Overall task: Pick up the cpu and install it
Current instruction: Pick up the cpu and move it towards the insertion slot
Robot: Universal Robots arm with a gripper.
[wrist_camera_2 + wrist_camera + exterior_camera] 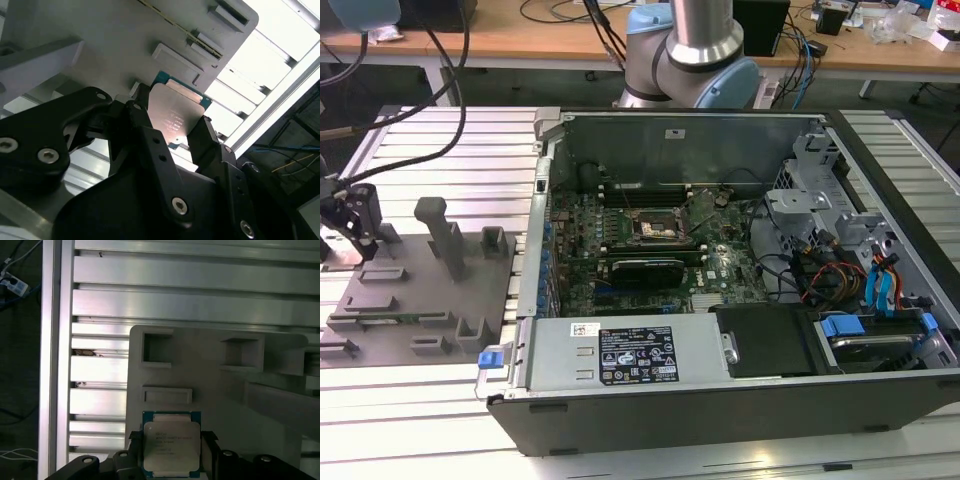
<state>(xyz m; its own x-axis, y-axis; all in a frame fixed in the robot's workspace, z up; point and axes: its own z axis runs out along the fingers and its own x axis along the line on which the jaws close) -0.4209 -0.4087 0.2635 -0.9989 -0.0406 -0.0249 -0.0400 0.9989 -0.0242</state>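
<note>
The cpu (171, 444) is a small square chip with a pale silver top and a green rim, and it sits between my black fingers in both wrist views. My gripper (171, 440) is shut on the cpu (175, 116), with one finger pressed against each side edge. In the exterior view my gripper (355, 225) hangs over the left end of the grey plastic tray (420, 300). The chip no longer rests on the tray but is clear of it. The black socket frame (655, 228) lies open on the motherboard inside the computer case (720, 380).
Upright blocks (442, 235) and low pockets stand on the tray beside my gripper. The slatted aluminium table (460, 150) runs under the tray and the case. The arm's base (690, 60) stands behind the case, with cables trailing at the exterior view's left.
</note>
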